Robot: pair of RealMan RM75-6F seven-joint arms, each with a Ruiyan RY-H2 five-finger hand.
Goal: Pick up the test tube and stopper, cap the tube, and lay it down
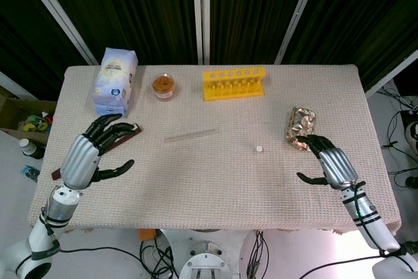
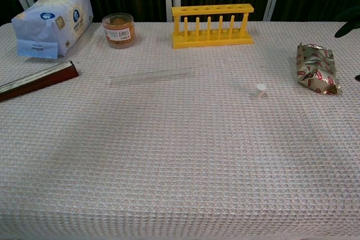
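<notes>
Nothing is picked up yet: the test tube (image 1: 191, 136) lies flat mid-table, the white stopper (image 1: 259, 149) well to its right. The left hand (image 1: 93, 153) and right hand (image 1: 326, 161) hover empty, fingers spread. Next, each hand likely reaches inward, needing a fine pinch.

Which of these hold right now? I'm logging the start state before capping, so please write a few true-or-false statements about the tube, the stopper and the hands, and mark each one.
1. The test tube lies flat on the tablecloth, in front of the yellow rack. True.
2. The stopper already sits in the tube's mouth. False: it stands alone on the cloth, well apart from the tube, toward the foil packet.
3. The left hand holds the tube. False: it hovers with fingers spread, empty, over a dark red box.
4. The right hand holds nothing. True: its fingers are apart, near the foil packet.
5. The rack holds several tubes. False: none shows in it.
</notes>
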